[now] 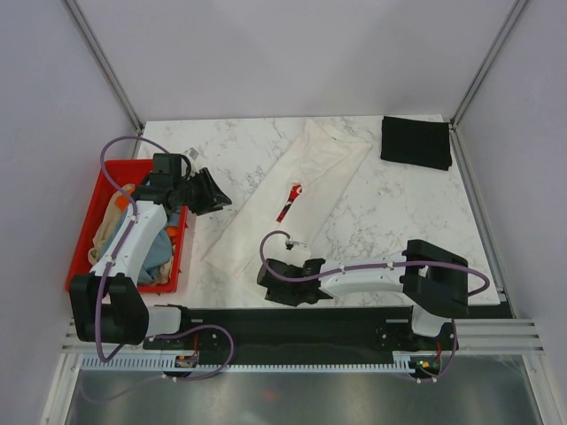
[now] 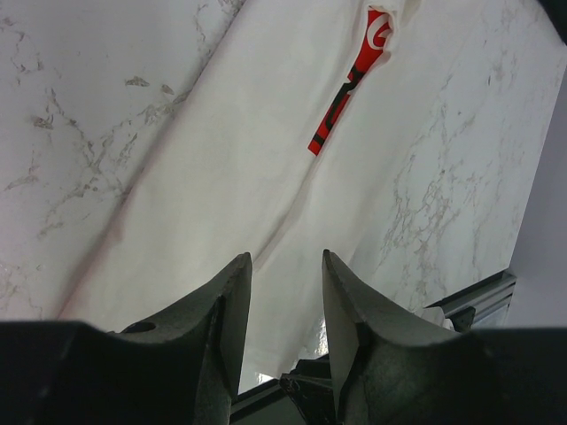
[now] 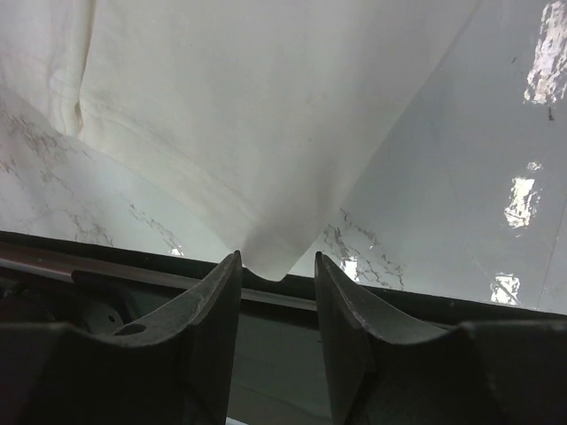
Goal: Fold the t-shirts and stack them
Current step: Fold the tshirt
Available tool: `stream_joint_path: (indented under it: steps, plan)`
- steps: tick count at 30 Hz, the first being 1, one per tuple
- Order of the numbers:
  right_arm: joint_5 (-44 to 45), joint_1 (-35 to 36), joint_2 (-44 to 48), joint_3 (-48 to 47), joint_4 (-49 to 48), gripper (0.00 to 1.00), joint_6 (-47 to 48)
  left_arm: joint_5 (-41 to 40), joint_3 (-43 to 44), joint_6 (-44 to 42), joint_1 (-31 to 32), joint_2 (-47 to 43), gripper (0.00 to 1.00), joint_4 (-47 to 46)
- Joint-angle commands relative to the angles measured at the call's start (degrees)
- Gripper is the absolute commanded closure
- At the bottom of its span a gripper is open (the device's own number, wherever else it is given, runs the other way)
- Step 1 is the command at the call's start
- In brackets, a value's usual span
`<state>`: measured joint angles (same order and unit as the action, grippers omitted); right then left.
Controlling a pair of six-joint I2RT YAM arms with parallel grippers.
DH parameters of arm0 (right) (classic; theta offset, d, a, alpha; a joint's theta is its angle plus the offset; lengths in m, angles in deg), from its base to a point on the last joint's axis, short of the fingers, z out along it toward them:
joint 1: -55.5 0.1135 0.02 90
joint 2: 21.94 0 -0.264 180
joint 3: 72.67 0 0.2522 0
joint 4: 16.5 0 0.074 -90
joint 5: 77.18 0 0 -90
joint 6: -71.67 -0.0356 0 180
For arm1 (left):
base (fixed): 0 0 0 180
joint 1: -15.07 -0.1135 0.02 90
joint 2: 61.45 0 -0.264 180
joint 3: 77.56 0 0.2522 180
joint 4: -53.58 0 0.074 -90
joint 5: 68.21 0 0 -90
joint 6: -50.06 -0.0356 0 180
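Top external view: cream-white t-shirt lies folded long, diagonally across the middle of the desk, left pincer and right pincer both half-open and empty, the right straddling the shirt's near corner, where a shallow bite could slip and spoil the fold.

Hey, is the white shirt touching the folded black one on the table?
Apart. The top view shows a strip of bare table between the white shirt and the black shirt.

White arms, black joints, purple cables
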<state>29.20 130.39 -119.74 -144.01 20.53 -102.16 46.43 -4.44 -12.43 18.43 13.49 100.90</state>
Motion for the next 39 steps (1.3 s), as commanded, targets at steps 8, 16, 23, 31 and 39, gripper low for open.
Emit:
stream_joint_path:
  steps: [8, 16, 23, 31, 39]
  plan:
    - [2.52, 0.60, -2.22, -1.66, 3.54, 0.62, -1.95, 2.07, -1.08, -2.11, -0.02, -2.08, 0.55, -1.83]
    - [2.95, 0.69, -0.21, -0.17, 5.55, 1.00, 0.33, 5.76, -1.08, -2.37, -0.02, -1.72, 0.55, -1.92]
    - [2.78, 0.69, 7.09, 5.36, 16.10, 1.00, 3.50, 9.19, -5.81, -2.55, 0.60, -3.83, 0.54, -1.92]
    - [4.44, 0.69, 23.15, 16.00, 29.88, 1.00, 0.69, 10.60, -12.94, 0.79, 6.22, -9.89, 0.53, -2.01]
    - [6.20, -1.85, 30.38, 10.93, 34.04, 0.68, 6.04, 6.22, -17.34, 5.09, 15.35, -11.48, 0.50, -4.03]
